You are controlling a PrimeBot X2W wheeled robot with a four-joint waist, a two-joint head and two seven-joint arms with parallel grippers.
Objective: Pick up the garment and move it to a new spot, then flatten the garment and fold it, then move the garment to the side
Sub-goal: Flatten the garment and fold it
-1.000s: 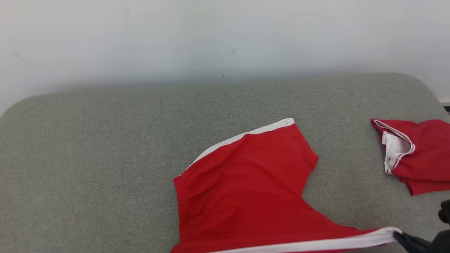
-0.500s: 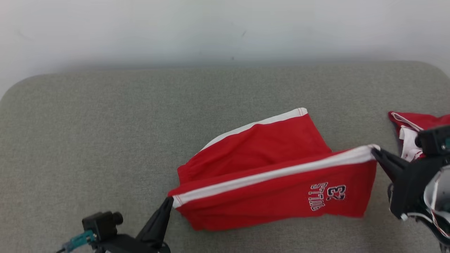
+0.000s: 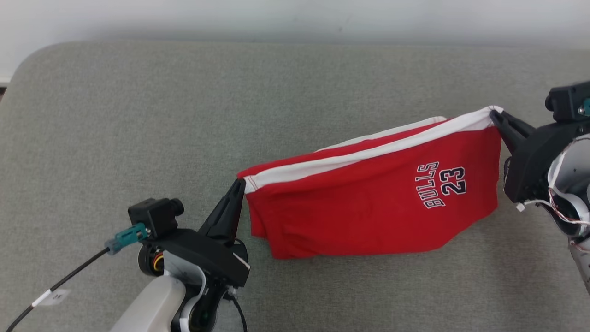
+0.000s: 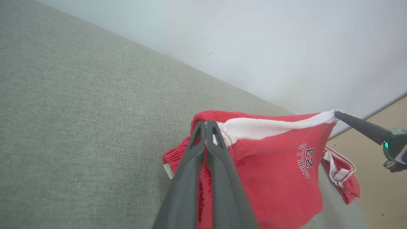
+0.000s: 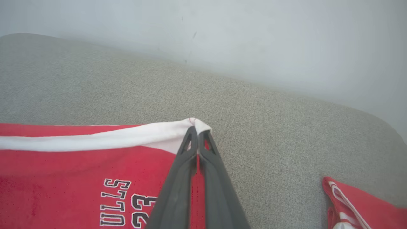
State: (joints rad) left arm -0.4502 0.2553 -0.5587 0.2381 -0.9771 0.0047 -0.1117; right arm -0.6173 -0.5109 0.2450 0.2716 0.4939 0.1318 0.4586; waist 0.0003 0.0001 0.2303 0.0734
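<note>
So in the head view the red shorts [image 3: 368,207] are strung out between both arms over the grey upholstered surface [image 3: 138,115], roughly middle to right of it. The left end effector [image 3: 239,183] has its two dark fingers pinched tight on the waistband corner at the left end. The right end effector [image 3: 495,115] is clamped the same way on the hem corner at the far right, sitting a bit higher up the view. The white stripe [image 3: 368,154] runs taut between the two pinch points and the rest of the fabric sags below it. I honestly can't tell if the bottom edge touches the surface. The BULLS 23 print [image 3: 440,184] is near the right-hand end, turned sideways. A pale wall [image 3: 295,16] runs along the back. From the left wrist view, the left fingers [image 4: 190,165] are squeezed together with no gap, biting the gathered waistband right where red meets white. Across the shorts you can see the right end effector's tip [image 4: 339,114] holding the opposite corner, and a second red garment [image 4: 343,178] lies crumpled just beyond the shorts. From the right wrist view, the right fingers [image 5: 178,190] are fully pressed together on the white stripe's end. The shorts trail off to the left, and that second red garment [image 5: 359,203] sits on the surface at lower right, apart from the shorts.
</note>
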